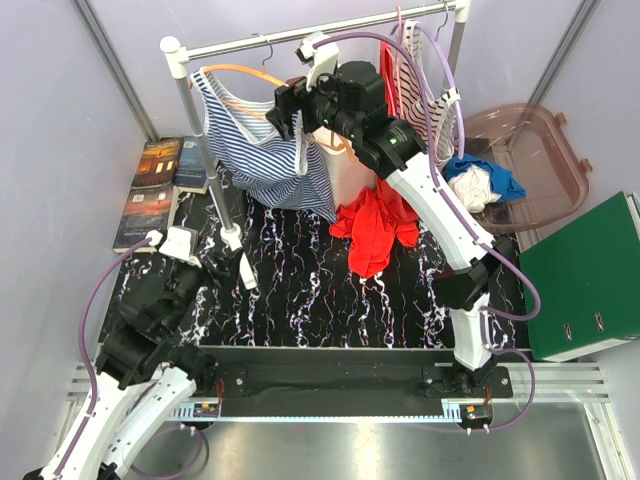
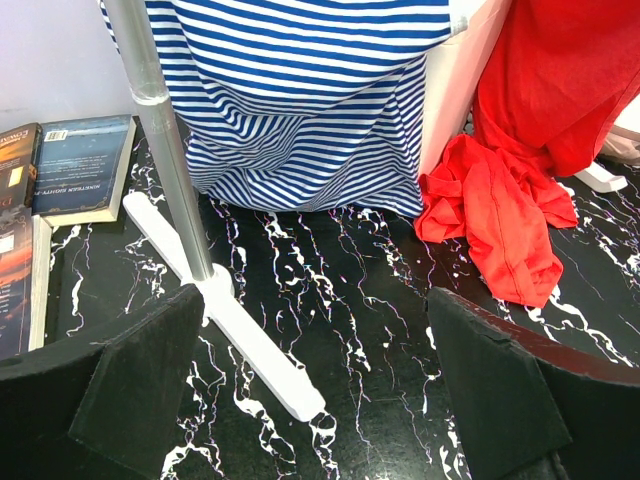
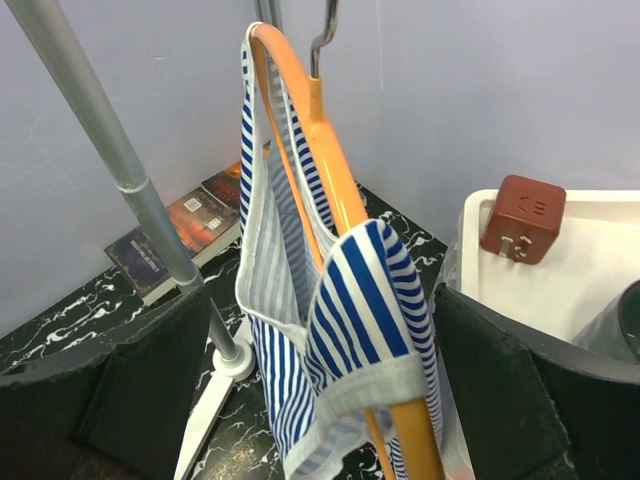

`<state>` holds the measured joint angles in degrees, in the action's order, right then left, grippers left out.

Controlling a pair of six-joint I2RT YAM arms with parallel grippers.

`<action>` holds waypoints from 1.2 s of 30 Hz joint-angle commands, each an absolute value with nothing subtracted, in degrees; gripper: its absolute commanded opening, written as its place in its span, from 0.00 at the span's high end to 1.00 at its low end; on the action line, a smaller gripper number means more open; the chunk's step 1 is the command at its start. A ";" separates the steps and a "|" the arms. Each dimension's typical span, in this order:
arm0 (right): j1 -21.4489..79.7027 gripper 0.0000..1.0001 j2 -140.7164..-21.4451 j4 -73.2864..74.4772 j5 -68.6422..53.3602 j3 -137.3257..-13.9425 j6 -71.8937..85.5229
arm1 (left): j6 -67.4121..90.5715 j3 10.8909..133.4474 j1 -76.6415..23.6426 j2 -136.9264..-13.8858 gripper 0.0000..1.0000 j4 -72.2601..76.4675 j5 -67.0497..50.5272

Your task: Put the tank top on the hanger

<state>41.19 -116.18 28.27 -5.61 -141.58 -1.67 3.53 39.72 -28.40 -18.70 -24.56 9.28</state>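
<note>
Tank top (image 1: 262, 150) on hanger (image 1: 240, 70), right arm (image 1: 432, 196) raised

You see thin navy-blue and white horizontal stripes on the tank top (image 1: 262, 150) and plain orange on the hanger (image 3: 335, 170). Your bench (image 1: 310, 295) is black with white marble veining. The crumpled garment (image 1: 375, 228) is solid red, the other hung top (image 1: 410, 75) has dark-red-and-white stripes, and the binder (image 1: 590, 275) is green.
</note>
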 commanded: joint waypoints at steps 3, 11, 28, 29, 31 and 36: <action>41.04 0.01 -109.52 26.45 -1.94 -139.31 -3.78 | 3.69 40.78 -28.21 -18.54 0.01 -23.64 8.17; 41.04 0.00 -103.03 24.53 -0.26 -131.67 -4.66 | 3.69 40.69 -28.21 -18.63 0.01 -23.55 8.26; 41.04 0.00 -71.38 14.06 -3.44 -88.27 -2.02 | 3.95 40.61 -28.21 -19.51 0.01 -23.56 8.70; 41.04 0.00 -69.45 15.19 -2.73 -87.11 -1.85 | 3.96 40.69 -28.21 -19.60 0.01 -23.64 8.88; 41.04 0.00 -67.77 16.61 -0.28 -83.86 -1.67 | 4.04 40.61 -28.21 -19.69 0.01 -23.64 9.14; 41.04 0.00 -61.27 19.60 6.41 -74.91 -0.44 | 4.31 40.69 -28.12 -19.69 0.01 -23.64 10.02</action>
<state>41.19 -64.75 17.63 0.12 -80.31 -2.00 3.55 39.72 -28.38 -19.35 -24.58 9.32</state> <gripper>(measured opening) 0.994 0.988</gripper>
